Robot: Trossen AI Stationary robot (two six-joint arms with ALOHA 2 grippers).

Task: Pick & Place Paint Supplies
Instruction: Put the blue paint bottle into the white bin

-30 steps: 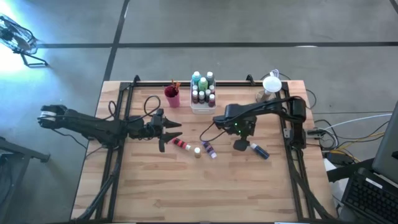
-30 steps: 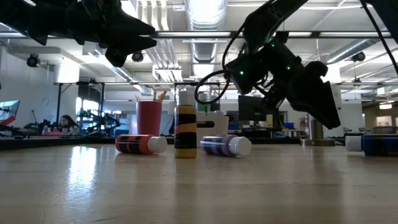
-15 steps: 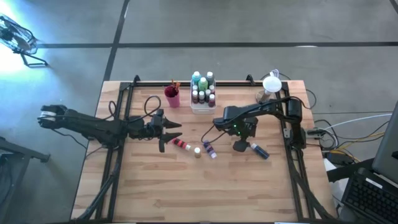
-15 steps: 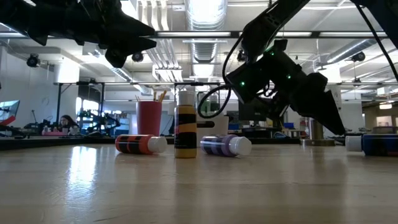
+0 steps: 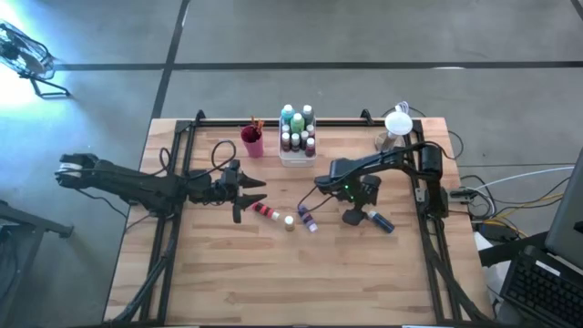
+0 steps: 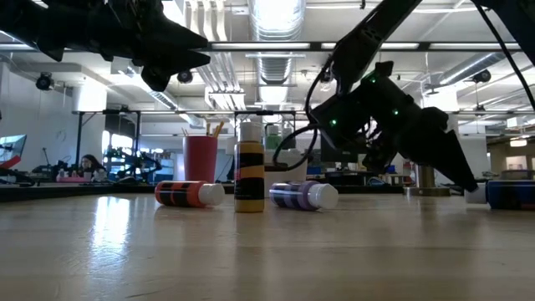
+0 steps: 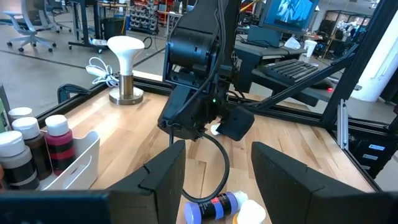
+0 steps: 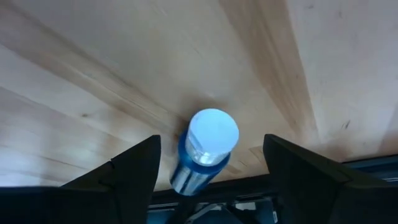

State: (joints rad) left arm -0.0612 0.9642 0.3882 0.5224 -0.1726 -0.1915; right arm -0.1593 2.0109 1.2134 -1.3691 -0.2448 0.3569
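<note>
A blue paint bottle [image 5: 382, 222] with a white cap [image 8: 212, 131] lies on its side on the table's right half. My right gripper [image 8: 211, 180] is open and slants down over its cap end, one finger on each side and clear of it; in the low view the gripper's tip reaches the bottle's cap. Mid-table, a red bottle [image 5: 264, 210] and a purple bottle [image 5: 307, 220] lie on their sides, with a yellow-brown bottle [image 5: 290, 221] upright between them. My left gripper [image 5: 251, 194] hangs open and level above the red bottle.
At the far edge stand a magenta cup [image 5: 252, 142] with brushes and a white tray [image 5: 296, 157] full of bottles. A white mushroom-shaped lamp [image 5: 397, 124] stands at the far right corner. A black frame rail [image 5: 428, 228] runs along the right side. Bare wood lies toward the near edge.
My right gripper has sunk toward the blue bottle's cap end and rolled a little about its own axis, staying open. The bottles have not moved.
</note>
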